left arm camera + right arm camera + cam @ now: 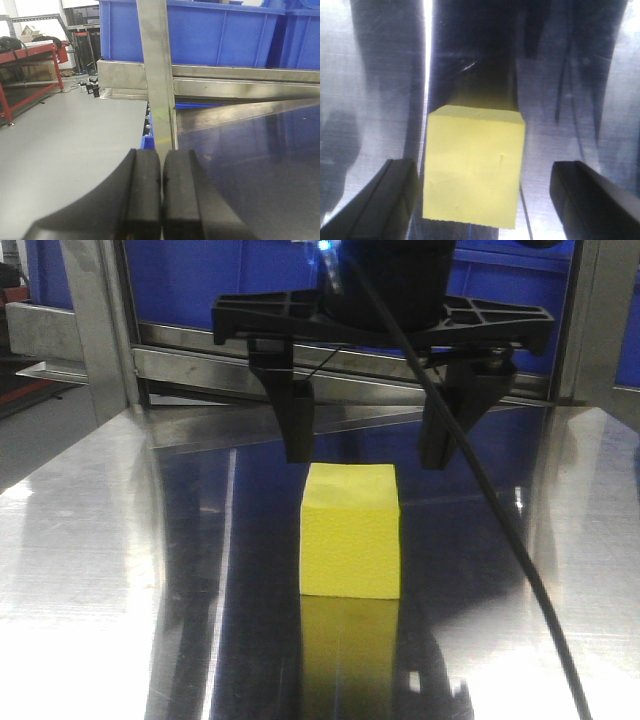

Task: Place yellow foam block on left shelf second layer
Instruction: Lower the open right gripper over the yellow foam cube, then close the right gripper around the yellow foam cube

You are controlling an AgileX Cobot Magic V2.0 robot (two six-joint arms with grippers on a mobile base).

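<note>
two side faces suit your wide-open, empty right gripper (370, 458); yellow foam block (351, 530) probably squashes (light, matte).

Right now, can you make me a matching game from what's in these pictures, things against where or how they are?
1. yellow foam block
2. right fingers
3. left fingers
4. blue bin

A. pressed together, holding nothing
B. spread open, block between them, untouched
C. resting on the shiny metal surface
D. behind the metal post

Pairs: 1-C, 2-B, 3-A, 4-D.
</note>
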